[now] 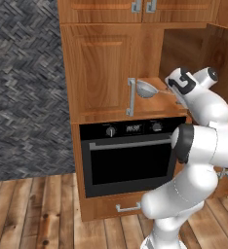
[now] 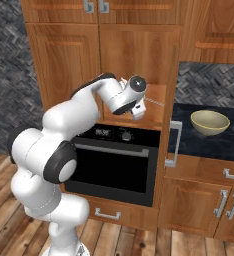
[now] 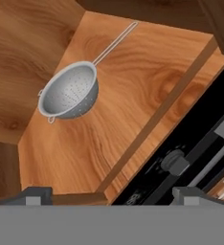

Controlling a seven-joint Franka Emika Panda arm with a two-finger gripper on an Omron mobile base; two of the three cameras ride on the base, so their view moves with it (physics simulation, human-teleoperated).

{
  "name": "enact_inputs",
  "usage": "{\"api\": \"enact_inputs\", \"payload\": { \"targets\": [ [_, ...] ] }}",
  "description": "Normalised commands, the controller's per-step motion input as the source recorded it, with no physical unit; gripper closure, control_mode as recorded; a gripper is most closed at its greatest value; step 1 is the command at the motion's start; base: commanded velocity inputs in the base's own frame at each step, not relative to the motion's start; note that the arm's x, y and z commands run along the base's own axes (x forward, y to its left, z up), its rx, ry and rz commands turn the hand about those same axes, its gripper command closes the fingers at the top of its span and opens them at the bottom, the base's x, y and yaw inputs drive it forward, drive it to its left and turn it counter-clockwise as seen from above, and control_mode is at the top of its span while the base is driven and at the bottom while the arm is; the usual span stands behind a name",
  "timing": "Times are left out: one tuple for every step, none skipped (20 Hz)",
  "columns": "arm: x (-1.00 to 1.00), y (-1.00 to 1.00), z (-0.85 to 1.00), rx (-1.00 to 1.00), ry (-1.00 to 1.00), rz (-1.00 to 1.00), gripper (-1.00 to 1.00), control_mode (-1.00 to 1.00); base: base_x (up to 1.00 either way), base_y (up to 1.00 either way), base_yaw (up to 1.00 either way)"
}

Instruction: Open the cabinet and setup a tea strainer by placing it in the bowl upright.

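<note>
Plainly, we judge the tea strainer (image 3: pixel 70 92) to be a light, stiff piece of thin metal, smooth and a little slippery, and its rounded body would likely slide out of a pinch. The long wire handle looks the better place to take it, close to where it joins the rim, so the bowl of the strainer does not swing; the rim itself is our second choice. It should not break, though a thin wire handle could bend under a hard squeeze.

It looks silvery-white, a half-sphere dotted all over with small holes, with a small loop on the rim opposite the long handle. It lies on the shelf (image 3: pixel 133 86) inside the cabinet (image 1: pixel 99 73), towards the back corner, handle pointing along the shelf away from that corner.

One cabinet door is open and the other, with its silver bar handle (image 1: pixel 131 97), stands shut. Our claw (image 3: pixel 111 196) hovers above the front edge of the shelf, over the oven (image 1: pixel 128 155), with its fingers spread wide and nothing between them, well apart from the strainer.

The bowl (image 2: pixel 209 122), plain beige with a yellowish rim, sits on the dark tabletop (image 2: pixel 189 140) beside the cabinet, about midway between the back and front edges
</note>
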Motion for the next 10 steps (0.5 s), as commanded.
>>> {"api": "enact_inputs", "payload": {
  "targets": [
    [0.0, 0.13, 0.0, 0.05, 0.0, 0.0, -1.0, -1.0, 0.0, 0.0, 0.0],
    [0.09, 0.19, 0.0, 0.04, 0.0, 0.0, -1.0, -1.0, 0.0, 0.0, 0.0],
    [0.23, 0.23, 0.0, 0.01, 0.0, -0.01, -1.0, -1.0, 0.0, 0.0, 0.0],
    [0.27, 0.22, 0.0, 0.0, 0.0, -0.03, -1.0, -1.0, 0.0, 0.0, 0.0],
    [0.31, 0.19, -0.04, 0.0, 0.05, -0.04, -1.0, -1.0, 0.0, 0.0, 0.0],
    [0.29, 0.16, -0.06, 0.0, 0.07, -0.04, -1.0, -1.0, 0.0, 0.0, 0.0],
    [0.31, 0.16, -0.08, 0.0, 0.09, -0.05, -1.0, -1.0, 0.0, 0.0, 0.0],
    [0.41, 0.16, -0.08, 0.0, 0.11, -0.06, -1.0, -1.0, 0.0, 0.0, 0.0],
    [0.46, 0.19, -0.06, 0.0, 0.11, -0.07, -1.0, -1.0, 0.0, 0.0, 0.0],
    [0.52, 0.19, -0.04, 0.0, 0.13, -0.07, -1.0, -1.0, 0.0, 0.0, 0.0]
  ]
}}
